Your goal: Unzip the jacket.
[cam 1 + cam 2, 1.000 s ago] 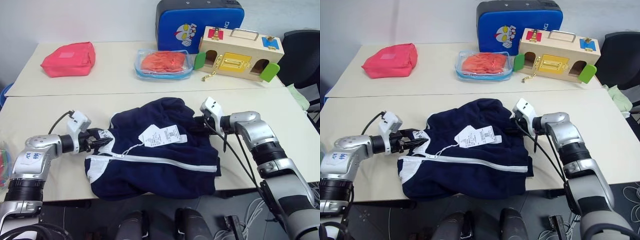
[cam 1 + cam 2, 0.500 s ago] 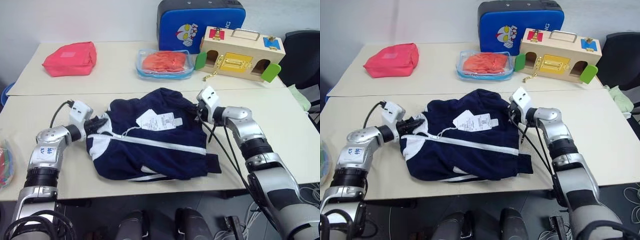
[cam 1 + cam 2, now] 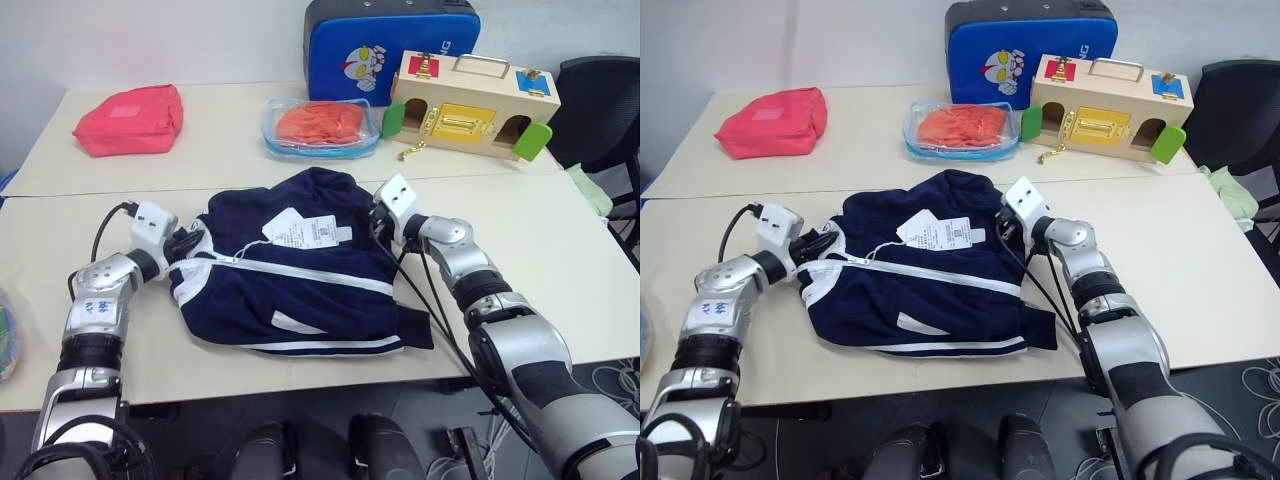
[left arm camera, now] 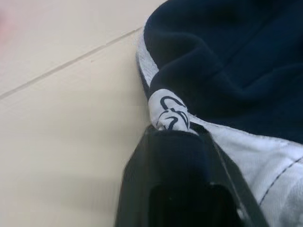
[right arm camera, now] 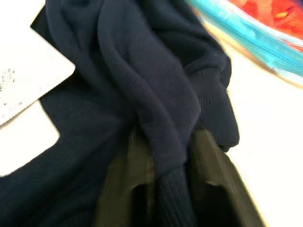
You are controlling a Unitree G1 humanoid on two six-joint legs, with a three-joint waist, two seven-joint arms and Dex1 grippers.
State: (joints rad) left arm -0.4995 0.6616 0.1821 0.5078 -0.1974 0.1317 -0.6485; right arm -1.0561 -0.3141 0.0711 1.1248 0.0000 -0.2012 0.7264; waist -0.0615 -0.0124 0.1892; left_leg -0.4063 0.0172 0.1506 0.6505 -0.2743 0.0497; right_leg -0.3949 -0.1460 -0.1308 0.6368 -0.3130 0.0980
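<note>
The navy jacket (image 3: 300,295) lies crumpled on the near table (image 3: 560,260), its white zipper (image 3: 305,270) running across it and white paper tags (image 3: 305,232) on top. My left gripper (image 3: 188,245) is at the jacket's left end. In the left wrist view its fingers (image 4: 165,156) are shut on the white collar edge (image 4: 168,116). My right gripper (image 3: 376,220) is at the jacket's far right side. The right wrist view shows a fold of navy fabric (image 5: 165,118) pinched between its two fingers (image 5: 213,179).
On the far table sit a red pouch (image 3: 128,118), a clear container of orange cloth (image 3: 322,125), a blue case (image 3: 390,45) and a wooden latch box (image 3: 468,102). A black chair (image 3: 600,110) stands at the right. The jacket's side lies near the table's front edge.
Both grippers moved forward and drew the jacket farther onto the table, away from the front edge it hung over. Its white-striped sleeve now shows. The camera also shifted.
</note>
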